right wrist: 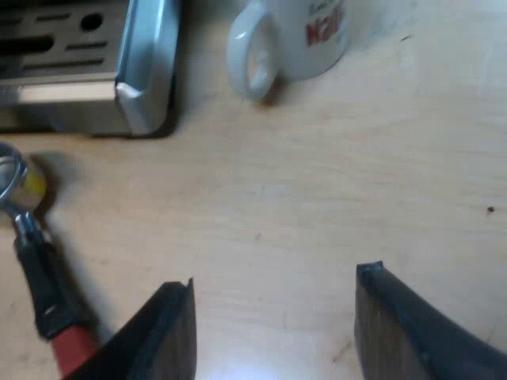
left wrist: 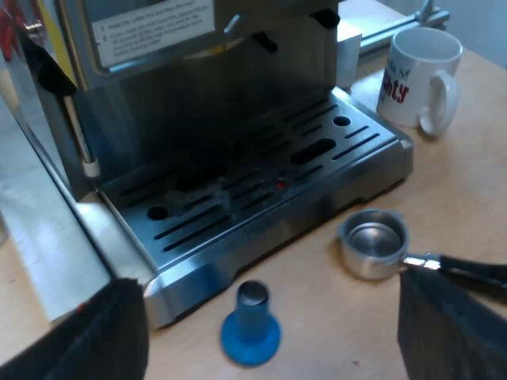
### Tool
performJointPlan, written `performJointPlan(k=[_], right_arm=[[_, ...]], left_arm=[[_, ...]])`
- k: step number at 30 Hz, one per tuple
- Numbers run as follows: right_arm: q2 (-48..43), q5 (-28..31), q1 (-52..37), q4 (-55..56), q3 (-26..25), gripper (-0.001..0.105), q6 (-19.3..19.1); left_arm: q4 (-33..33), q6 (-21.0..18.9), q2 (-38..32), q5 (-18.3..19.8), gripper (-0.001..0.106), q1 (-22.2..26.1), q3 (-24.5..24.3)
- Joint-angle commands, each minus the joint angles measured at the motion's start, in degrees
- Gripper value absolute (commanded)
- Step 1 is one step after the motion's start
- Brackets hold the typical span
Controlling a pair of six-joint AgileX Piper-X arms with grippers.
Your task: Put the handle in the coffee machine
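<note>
Metal holder [left wrist: 372, 242] lies loose on the tabletop [left wrist: 475, 182], just off the corner of the espresso machine [left wrist: 238, 119] by its drip tray. Its basket faces up, and its dark handle runs away under one finger of the left pincer [left wrist: 265, 281]. That pincer hangs spread wide with nothing in it, above the blue tamper [left wrist: 252, 324], which stands on the wood in front of the tray. Seen from the other arm, the handle [right wrist: 36, 277] shows its red end just beside one finger of the right pincer [right wrist: 275, 277]. That pincer also gapes empty over bare wood, and the mug [right wrist: 293, 32] stands farther off near the machine's corner. To my eye the job has hardly started, since no grip has been taken. What is left is closing on the handle, lifting it, bringing the basket up under the machine's front and twisting it until it locks.
</note>
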Motion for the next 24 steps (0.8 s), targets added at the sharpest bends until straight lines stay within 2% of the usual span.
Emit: performJointPlan(k=[1,3,4,10,20,24], right_arm=[[4.44,-3.99,-0.23,0.80,-2.36,0.048,-1.88],[8.25,-5.89,-0.23,0.80,-3.70,0.048,-2.65],[10.29,-7.08,-0.23,0.80,-4.37,0.047,-3.03],[17.95,-9.69,-0.07,0.80,-6.48,0.047,-4.88],[22.90,-9.88,-0.07,0.02,-6.79,0.047,-6.46],[22.88,-9.88,-0.07,-1.16,-6.79,0.047,-9.00]], left_arm=[[-0.13,-0.04,1.98,3.40,0.067,-1.06,-1.01],[-0.13,0.25,4.63,6.10,0.067,-2.55,-1.47],[-0.13,5.54,7.56,7.05,0.066,-4.74,-1.44],[-0.13,10.64,11.96,7.19,0.061,-8.88,-1.44],[-0.13,12.92,19.32,10.63,0.061,-17.14,-1.44],[-0.13,12.92,23.36,14.24,0.061,-21.60,-1.44]])
